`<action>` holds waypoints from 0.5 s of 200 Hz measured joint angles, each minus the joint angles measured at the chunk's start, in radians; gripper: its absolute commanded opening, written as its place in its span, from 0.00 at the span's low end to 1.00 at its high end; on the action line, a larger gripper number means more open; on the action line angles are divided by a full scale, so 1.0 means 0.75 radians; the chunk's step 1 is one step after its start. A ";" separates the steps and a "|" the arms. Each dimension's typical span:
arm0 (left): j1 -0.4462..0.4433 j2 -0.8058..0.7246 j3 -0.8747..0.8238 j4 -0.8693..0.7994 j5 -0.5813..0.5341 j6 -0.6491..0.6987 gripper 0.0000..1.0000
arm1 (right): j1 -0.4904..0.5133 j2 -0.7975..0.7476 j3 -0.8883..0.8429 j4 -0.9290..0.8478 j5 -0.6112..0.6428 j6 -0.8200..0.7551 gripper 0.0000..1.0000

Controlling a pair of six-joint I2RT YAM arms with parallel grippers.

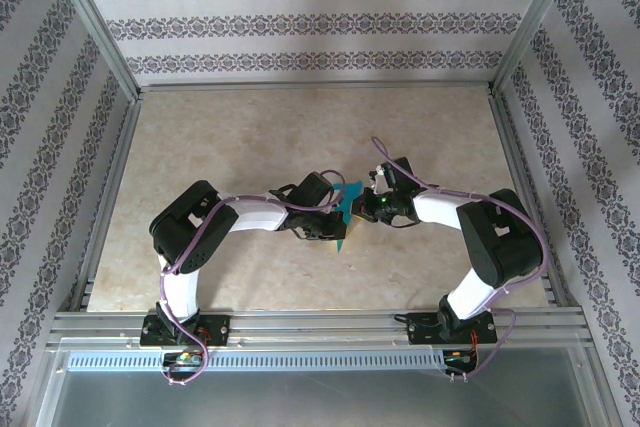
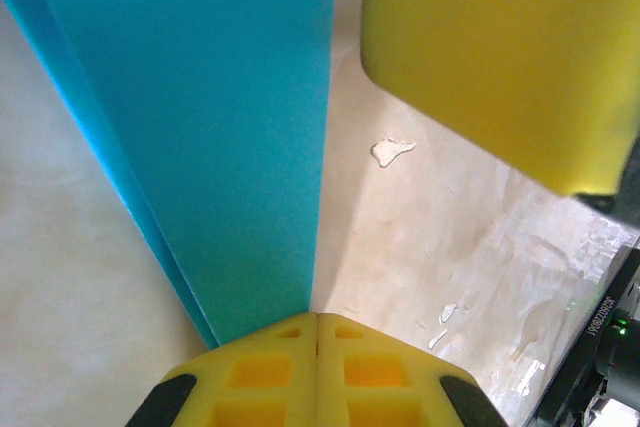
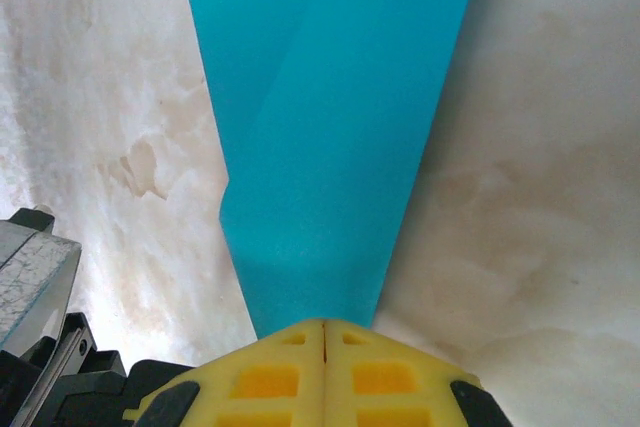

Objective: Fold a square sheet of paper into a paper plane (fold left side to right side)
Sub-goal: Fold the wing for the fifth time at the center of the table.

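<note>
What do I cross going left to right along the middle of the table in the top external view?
Left arm → folded teal paper → right arm

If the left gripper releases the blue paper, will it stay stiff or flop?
Likely it sags only slightly: the paper is thin, but its folded layers stiffen it. It looks light, so the right gripper alone should probably hold it.

You're looking at a beige, marbled surface (image 1: 300, 127), with metal rails (image 1: 320, 322) along its near edge. A few small pale flecks (image 2: 392, 151) lie on it.
</note>
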 measured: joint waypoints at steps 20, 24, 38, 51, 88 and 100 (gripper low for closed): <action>0.000 -0.001 -0.001 0.000 -0.004 0.000 0.00 | 0.011 0.014 0.011 0.005 -0.002 -0.014 0.00; 0.000 -0.001 -0.001 0.000 -0.004 0.000 0.00 | 0.012 0.020 0.013 0.010 -0.003 -0.017 0.00; 0.000 -0.001 -0.001 -0.001 -0.004 0.000 0.00 | 0.018 0.041 0.024 0.016 -0.002 -0.020 0.00; 0.000 -0.002 -0.001 -0.001 -0.004 0.000 0.00 | 0.018 0.063 0.035 0.028 -0.002 -0.024 0.00; 0.000 -0.006 -0.007 0.000 -0.008 0.001 0.00 | 0.018 0.137 0.083 0.057 -0.002 -0.031 0.00; 0.000 -0.011 -0.011 0.000 -0.012 0.001 0.00 | 0.018 0.158 0.101 0.060 -0.001 -0.039 0.00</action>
